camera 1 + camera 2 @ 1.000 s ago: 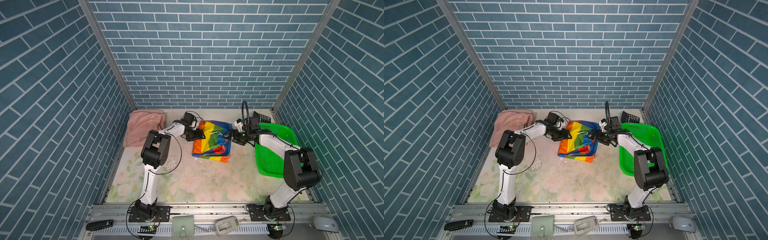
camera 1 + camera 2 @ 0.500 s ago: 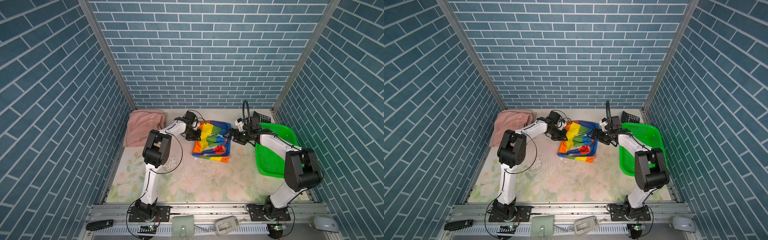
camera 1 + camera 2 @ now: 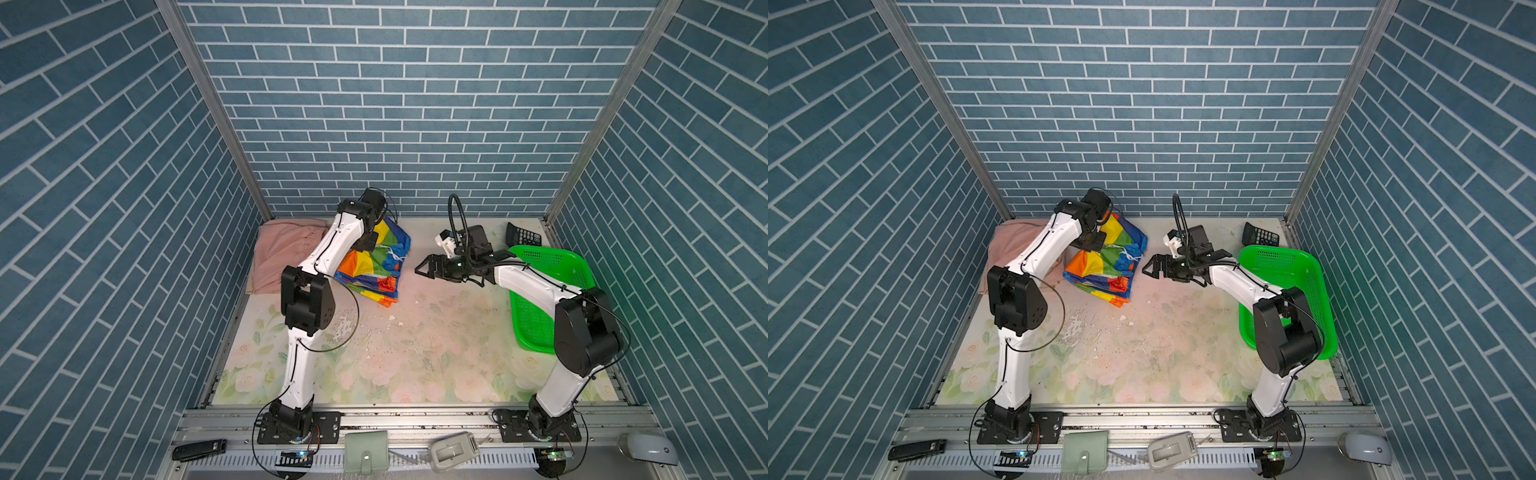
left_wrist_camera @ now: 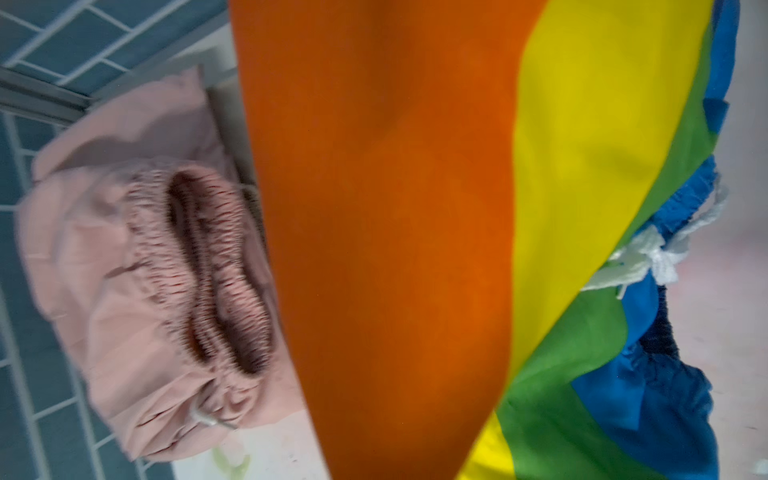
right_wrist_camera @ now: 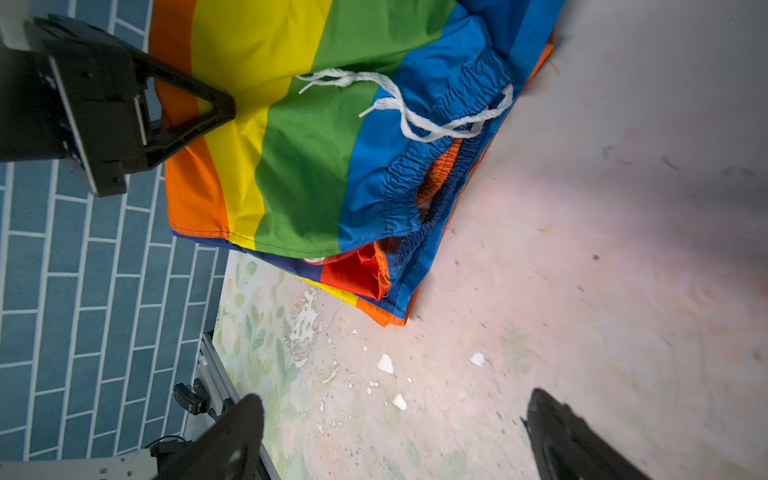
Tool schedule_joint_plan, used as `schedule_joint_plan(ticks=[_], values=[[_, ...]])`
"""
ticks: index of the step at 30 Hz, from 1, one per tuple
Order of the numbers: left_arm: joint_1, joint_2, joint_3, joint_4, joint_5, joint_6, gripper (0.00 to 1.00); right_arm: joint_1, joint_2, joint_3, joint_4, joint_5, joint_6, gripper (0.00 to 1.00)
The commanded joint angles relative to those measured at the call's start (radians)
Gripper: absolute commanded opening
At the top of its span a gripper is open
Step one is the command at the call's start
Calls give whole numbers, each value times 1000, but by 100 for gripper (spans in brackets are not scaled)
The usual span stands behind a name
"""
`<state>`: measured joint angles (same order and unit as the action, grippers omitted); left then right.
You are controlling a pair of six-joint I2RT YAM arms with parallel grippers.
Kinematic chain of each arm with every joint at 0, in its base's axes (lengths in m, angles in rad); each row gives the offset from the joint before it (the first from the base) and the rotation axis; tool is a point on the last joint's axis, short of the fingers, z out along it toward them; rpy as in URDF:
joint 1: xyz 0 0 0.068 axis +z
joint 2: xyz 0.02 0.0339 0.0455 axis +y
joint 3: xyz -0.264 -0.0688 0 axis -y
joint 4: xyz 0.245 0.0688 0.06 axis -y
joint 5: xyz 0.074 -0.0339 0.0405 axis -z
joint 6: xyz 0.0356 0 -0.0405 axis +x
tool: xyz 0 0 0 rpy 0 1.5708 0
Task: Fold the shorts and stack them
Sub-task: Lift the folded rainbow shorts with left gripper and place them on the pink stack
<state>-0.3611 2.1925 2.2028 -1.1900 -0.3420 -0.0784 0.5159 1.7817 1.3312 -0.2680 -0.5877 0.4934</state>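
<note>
Pinches an orange-yellow edge of the rainbow shorts (image 3: 376, 266) in the closed left gripper (image 5: 226, 110), seemingly to carry the folded shorts to the pink ones. Holds the right gripper (image 3: 420, 271) wide open, empty, just apart from the cloth, ready to help. Leaves pink shorts (image 3: 282, 257) just beyond the left gripper, likely the stack base.

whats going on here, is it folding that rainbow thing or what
Already folded, seemingly being moved to the stack. The left hand is shut on the rainbow shorts near their far edge, holding the whole folded pair up off the table. The right hand hovers open just beside the shorts, holding nothing. The pink shorts lie bundled in the far left corner, and the green basket sits on the right.
</note>
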Motion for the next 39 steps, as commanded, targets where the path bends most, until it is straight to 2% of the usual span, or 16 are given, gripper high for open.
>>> schedule_joint_plan(ticks=[1, 8, 16, 23, 31, 35, 39], values=[[16, -69, 41, -47, -172, 58, 0, 41, 62, 75, -3, -10, 7, 99], [85, -50, 201, -84, -170, 87, 0, 120, 172, 223, -19, -16, 19, 99], [128, -38, 297, -94, -165, 140, 0, 166, 234, 309, -35, -23, 25, 99], [177, -71, 339, -106, -9, 117, 0, 173, 240, 314, -29, -18, 28, 99], [315, -134, 295, -109, 291, 17, 0, 174, 247, 343, -34, -21, 35, 99], [394, -166, 211, -39, 364, 5, 0, 179, 254, 361, -38, -30, 40, 99], [468, -139, 192, -11, 404, 15, 0, 187, 255, 374, -42, -32, 40, 99]])
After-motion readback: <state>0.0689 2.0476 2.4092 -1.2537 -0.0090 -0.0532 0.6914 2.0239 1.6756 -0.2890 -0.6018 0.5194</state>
